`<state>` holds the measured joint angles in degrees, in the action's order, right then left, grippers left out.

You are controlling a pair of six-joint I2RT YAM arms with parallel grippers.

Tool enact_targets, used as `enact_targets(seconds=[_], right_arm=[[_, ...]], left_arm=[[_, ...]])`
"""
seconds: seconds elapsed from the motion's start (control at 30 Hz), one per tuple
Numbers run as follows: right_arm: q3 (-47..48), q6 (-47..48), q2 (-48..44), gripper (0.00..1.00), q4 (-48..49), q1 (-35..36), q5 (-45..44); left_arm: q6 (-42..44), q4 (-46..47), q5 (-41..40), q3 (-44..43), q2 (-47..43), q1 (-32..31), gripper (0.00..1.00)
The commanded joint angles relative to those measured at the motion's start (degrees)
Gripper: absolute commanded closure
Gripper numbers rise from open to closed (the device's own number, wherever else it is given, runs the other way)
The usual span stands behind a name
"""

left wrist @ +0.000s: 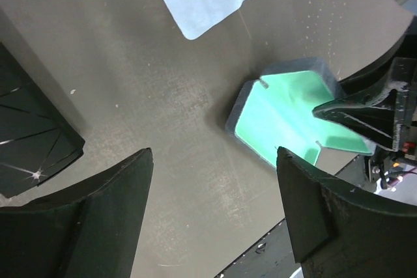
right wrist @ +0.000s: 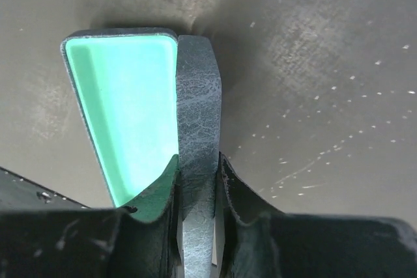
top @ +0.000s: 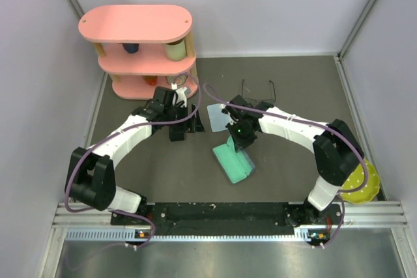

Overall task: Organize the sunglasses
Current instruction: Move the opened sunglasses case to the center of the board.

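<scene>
The thin wire-framed sunglasses point(top: 258, 88) lie on the mat at the back, apart from both arms. An oblong grey-blue case point(top: 233, 161) lies open and shows its green lining point(left wrist: 287, 118). My right gripper point(right wrist: 197, 174) is shut on the case's textured grey wall point(right wrist: 197, 96), with the green inside point(right wrist: 130, 109) to its left. In the top view the right gripper point(top: 241, 136) is at the case's far end. My left gripper point(left wrist: 215, 180) is open over bare mat, left of the case, with nothing between its fingers. In the top view the left gripper point(top: 179, 132) is just left of the cloth.
A light blue cloth point(top: 218, 116) lies flat between the grippers, behind the case. A black case point(left wrist: 32, 135) sits beside my left gripper. A pink three-tier shelf point(top: 140, 47) with small items stands at the back left. A yellow-green object point(top: 362, 181) is by the right arm's base.
</scene>
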<state>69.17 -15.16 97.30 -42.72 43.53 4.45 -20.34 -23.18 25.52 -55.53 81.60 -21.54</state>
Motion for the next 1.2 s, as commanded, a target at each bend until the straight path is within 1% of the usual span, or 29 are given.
enact_targets(seconds=[0.0, 0.13, 0.2, 0.27, 0.33, 0.43, 0.47, 0.57, 0.6, 0.67, 0.7, 0.73, 0.77, 0.8, 0.9, 0.97, 1.03, 1.13, 1.17], right_arm=[[2.9, 1.79, -0.34, 1.0, -4.04, 0.51, -9.43], [3.6, 6.62, -2.11, 1.0, -5.09, -0.02, -16.21], [4.31, 8.65, -2.64, 1.0, -6.32, -1.51, -18.06], [4.14, 9.62, -3.69, 1.0, -6.5, -5.11, -18.42], [3.7, 12.41, -4.22, 1.0, -6.5, -8.61, -16.67], [3.52, 16.89, -4.31, 1.0, -5.71, -11.0, -18.59], [3.69, 17.79, -3.96, 1.0, -5.53, -12.4, -19.29], [4.75, 20.25, -2.91, 1.0, -5.18, -14.34, -20.09], [5.01, 20.69, -2.64, 0.95, -4.92, -14.52, -19.92], [5.98, 20.87, -1.94, 0.81, -4.04, -14.7, -20.44], [6.76, 20.61, -1.06, 0.66, -3.86, -14.87, -20.88], [7.29, 19.65, -0.79, 0.57, -3.69, -15.05, -21.23], [7.73, 19.29, -0.62, 0.51, -3.6, -15.14, -21.5], [8.43, 19.03, -0.7, 0.4, -3.25, -15.14, -22.28], [10.02, 17.18, -1.49, 0.25, -2.28, -15.14, -23.86], [11.07, 15.78, -1.93, 0.23, -2.02, -15.05, -24.66], [12.13, 15.51, -2.89, 0.24, -1.49, -14.27, -22.47], [12.22, 15.51, -3.34, 0.29, 0.88, -11.73, -19.13], [12.13, 13.86, -3.08, 0.33, 1.49, -10.84, -18.08]], left_arm=[[1.97, -1.08, -2.31, -2.04, -0.48, 0.36, 0.21], [1.79, -1.34, -1.79, -3.18, -0.3, 1.15, 0.25], [1.79, -1.34, -1.0, -4.23, 0.04, 1.15, 0.26], [1.62, -1.34, -0.73, -4.94, 0.4, 1.15, 0.25], [1.71, -1.6, -2.48, -6.52, 0.84, 1.15, 0.22], [1.97, -3.18, -6.26, -9.85, 1.89, 1.15, 0.04], [2.06, -3.54, -7.14, -10.73, 2.24, 1.15, 0.02], [1.62, -4.33, -9.08, -13.99, 3.73, 1.41, 0.02], [1.53, -4.33, -9.26, -15.13, 4.09, 1.41, 0.02], [1.0, -4.33, -9.26, -16.01, 4.96, 1.41, 0.02], [0.91, -4.33, -9.43, -16.54, 5.14, 1.5, 0.02], [0.91, -4.42, -9.52, -16.72, 5.41, 1.5, 0.02], [0.91, -4.51, -9.61, -16.89, 5.58, 1.59, 0.02], [0.91, -4.59, -9.78, -16.89, 5.58, 1.76, 0.02], [0.91, -4.77, -10.22, -16.54, 5.58, 2.38, 0.02], [0.83, -4.77, -10.23, -16.37, 5.58, 2.9, 0.02], [0.56, -4.68, -10.23, -16.1, 5.58, 3.52, 0.05], [-0.14, -4.94, -11.1, -16.19, 5.41, 4.31, 0.09], [-0.49, -4.86, -11.36, -16.1, 5.23, 4.66, 0.12]])
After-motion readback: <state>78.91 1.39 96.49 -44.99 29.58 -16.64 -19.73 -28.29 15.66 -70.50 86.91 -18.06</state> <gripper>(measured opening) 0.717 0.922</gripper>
